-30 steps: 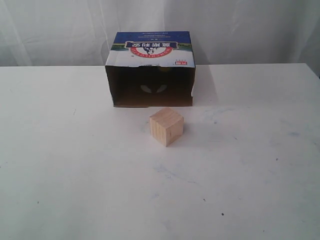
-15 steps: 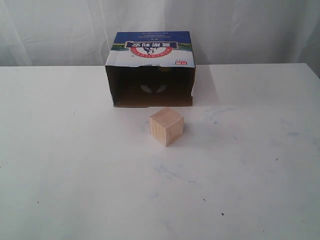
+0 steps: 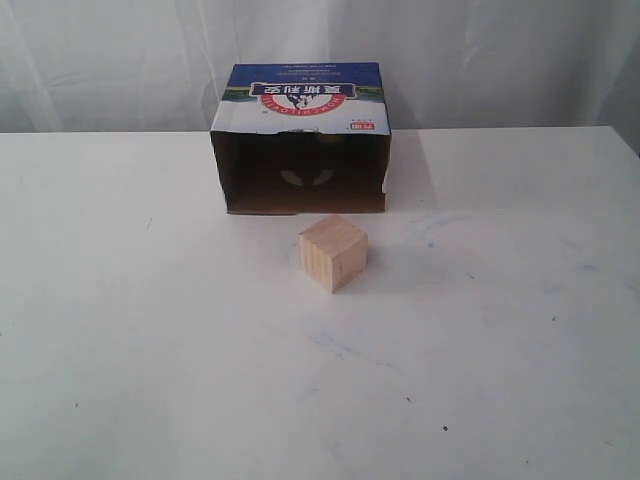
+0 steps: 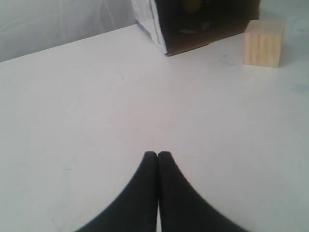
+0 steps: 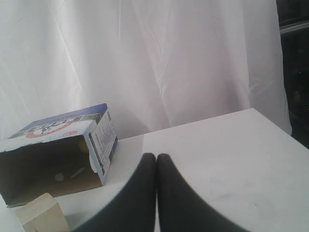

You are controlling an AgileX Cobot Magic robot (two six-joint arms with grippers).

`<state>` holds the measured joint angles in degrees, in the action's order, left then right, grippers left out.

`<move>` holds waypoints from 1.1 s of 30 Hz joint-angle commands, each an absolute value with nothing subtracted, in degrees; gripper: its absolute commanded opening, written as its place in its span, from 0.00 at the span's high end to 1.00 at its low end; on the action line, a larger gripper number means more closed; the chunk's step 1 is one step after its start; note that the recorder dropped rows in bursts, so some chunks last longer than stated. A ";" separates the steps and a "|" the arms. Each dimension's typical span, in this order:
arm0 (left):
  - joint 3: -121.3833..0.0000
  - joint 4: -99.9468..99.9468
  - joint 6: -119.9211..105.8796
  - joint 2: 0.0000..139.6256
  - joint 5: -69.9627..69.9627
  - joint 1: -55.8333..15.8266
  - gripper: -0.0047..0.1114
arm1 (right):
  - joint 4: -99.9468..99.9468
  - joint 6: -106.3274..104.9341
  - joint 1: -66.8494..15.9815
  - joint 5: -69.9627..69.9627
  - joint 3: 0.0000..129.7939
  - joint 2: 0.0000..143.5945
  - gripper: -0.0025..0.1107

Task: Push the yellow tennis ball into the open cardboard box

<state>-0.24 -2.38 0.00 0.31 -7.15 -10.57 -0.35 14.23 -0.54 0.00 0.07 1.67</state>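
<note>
The open cardboard box [image 3: 305, 95] lies on its side at the back of the white table, its dark opening facing forward and its blue-and-white panel with the red oval logo on top. Deep in that dark inside a dim yellow round shape shows, the yellow tennis ball [image 4: 191, 5], also glimpsed in the right wrist view [image 5: 83, 145]. My left gripper [image 4: 158, 153] is shut and empty above bare table, well short of the box [image 4: 150, 19]. My right gripper [image 5: 157, 155] is shut and empty, off to one side of the box [image 5: 63, 125]. Neither gripper appears in the exterior view.
A pale wooden cube [image 3: 333, 252] stands on the table [image 3: 150, 330] just in front of the box opening, slightly right of its middle; it also shows in both wrist views [image 4: 263, 42] [image 5: 41, 215]. A white curtain [image 3: 500, 60] hangs behind the table.
</note>
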 commanded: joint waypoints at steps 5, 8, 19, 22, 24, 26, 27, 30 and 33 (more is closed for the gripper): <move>0.00 -1.88 0.00 0.00 -7.36 0.25 0.96 | -0.38 14.35 -0.54 0.33 0.00 1.41 0.98; 0.00 -1.88 0.00 0.00 -7.36 3.04 0.96 | -0.38 14.35 -0.54 0.33 0.00 1.41 0.98; 0.00 -1.88 0.00 0.00 -7.36 4.02 0.96 | -0.38 14.35 -0.54 0.33 0.00 1.41 0.98; 0.00 -1.88 0.00 0.00 -7.36 4.02 0.96 | -0.38 14.35 -0.54 0.33 0.00 1.41 0.98; 0.00 -1.88 0.00 0.00 -7.36 4.02 0.96 | -0.38 14.35 -0.54 0.33 0.00 1.41 0.98; 0.00 -1.88 0.00 0.00 -7.36 4.02 0.96 | -0.38 14.35 -0.54 0.33 0.00 1.41 0.98; 0.00 -1.88 0.00 0.00 -7.36 4.02 0.96 | -0.38 14.35 -0.54 0.33 0.00 1.41 0.98; 0.00 -1.88 0.00 0.00 -7.36 4.02 0.96 | -0.38 14.35 -0.54 0.33 0.00 1.41 0.98; 0.00 -1.88 0.00 0.00 -7.36 4.02 0.96 | -0.38 14.35 -0.54 0.33 0.00 1.41 0.98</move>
